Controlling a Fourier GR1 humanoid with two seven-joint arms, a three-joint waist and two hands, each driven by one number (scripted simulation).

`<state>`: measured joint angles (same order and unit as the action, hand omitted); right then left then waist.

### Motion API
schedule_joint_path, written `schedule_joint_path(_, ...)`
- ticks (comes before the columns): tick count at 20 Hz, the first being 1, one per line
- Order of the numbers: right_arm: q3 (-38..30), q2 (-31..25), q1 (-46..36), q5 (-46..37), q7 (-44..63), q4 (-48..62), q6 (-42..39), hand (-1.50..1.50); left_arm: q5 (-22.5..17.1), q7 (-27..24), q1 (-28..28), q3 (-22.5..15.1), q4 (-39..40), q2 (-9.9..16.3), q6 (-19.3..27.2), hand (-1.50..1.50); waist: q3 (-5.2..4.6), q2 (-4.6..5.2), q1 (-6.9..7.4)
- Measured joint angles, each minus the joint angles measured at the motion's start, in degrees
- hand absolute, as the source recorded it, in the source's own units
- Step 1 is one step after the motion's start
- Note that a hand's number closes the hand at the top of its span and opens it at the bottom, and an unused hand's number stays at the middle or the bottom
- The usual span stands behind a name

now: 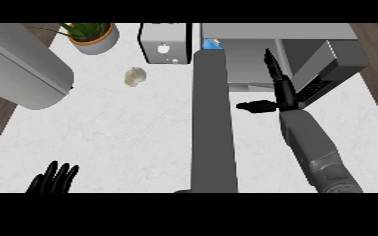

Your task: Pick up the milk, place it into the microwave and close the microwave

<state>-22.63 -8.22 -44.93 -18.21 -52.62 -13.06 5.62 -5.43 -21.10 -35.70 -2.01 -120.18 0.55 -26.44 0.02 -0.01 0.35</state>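
The milk (212,43) sits inside the microwave (244,60), up-left of the right hand (277,87), whose released, straight fingers point inward beside the open door (214,125). Left hand (53,179) rests relaxed, low-left.

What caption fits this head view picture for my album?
Right hand reaches with straight fingers into the open microwave; left hand rests at the counter's lower left.
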Motion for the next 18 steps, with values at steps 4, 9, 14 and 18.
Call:
schedule_joint_path(4, 1.5, 1.8, 5.7, 0.7, -1.0, -4.2, -2.1, -1.50, 1.6, 2.3, 1.5, -3.4, -0.3, -0.3, 1.3, -1.50, -0.05, -0.36, -0.98)
schedule_joint_path(9, 3.3, 3.0, 12.6, 2.1, -0.4, -11.4, -6.6, -1.50, 3.1, 6.4, 5.7, -6.7, 1.2, 0.1, 1.9, 1.50, -0.10, -0.59, -2.02)
schedule_joint_path(14, 5.4, 3.7, 22.3, 3.6, -0.7, -21.0, -10.9, -1.50, 7.5, 9.0, 10.5, -10.7, 4.9, -0.1, 3.8, 1.50, -0.14, -0.70, -2.68)
schedule_joint_path(18, 7.7, 4.6, 31.6, 4.6, 1.0, -32.4, -13.2, -1.50, 9.6, 11.2, 15.5, -12.6, 8.3, -0.4, 5.6, 1.50, -0.16, -0.66, -2.85)
